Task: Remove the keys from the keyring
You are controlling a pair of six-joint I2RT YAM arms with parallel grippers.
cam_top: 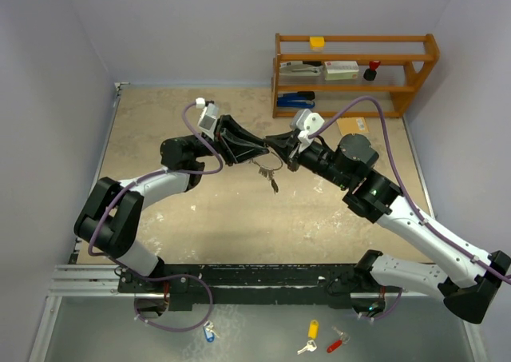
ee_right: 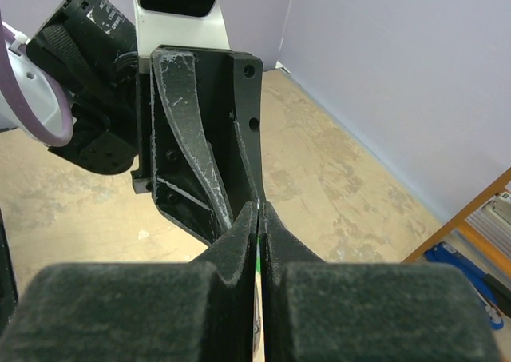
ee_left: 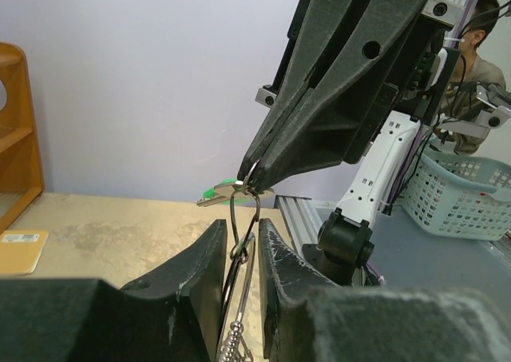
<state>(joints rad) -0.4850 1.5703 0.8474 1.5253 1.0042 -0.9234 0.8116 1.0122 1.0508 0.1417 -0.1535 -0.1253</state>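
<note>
Top view: left gripper (cam_top: 257, 152) and right gripper (cam_top: 282, 149) meet tip to tip above the table (cam_top: 200, 214), with the keyring (cam_top: 263, 164) held aloft between them. The keys (cam_top: 271, 178) dangle free beneath, presumably so the ring can be worked from both sides. 
Left wrist view: its fingers (ee_left: 209, 258) are still slightly open around the ring's lower wire, closing but not yet gripping it; the right tips are pressed together on the top arc, and the green-headed key (ee_left: 217, 192) juts out just beside them, likely the one being worked off. 
Right wrist view: its fingers (ee_right: 239, 242) sit almost flush with a green sliver in the seam, and the ring itself is hidden.
</note>
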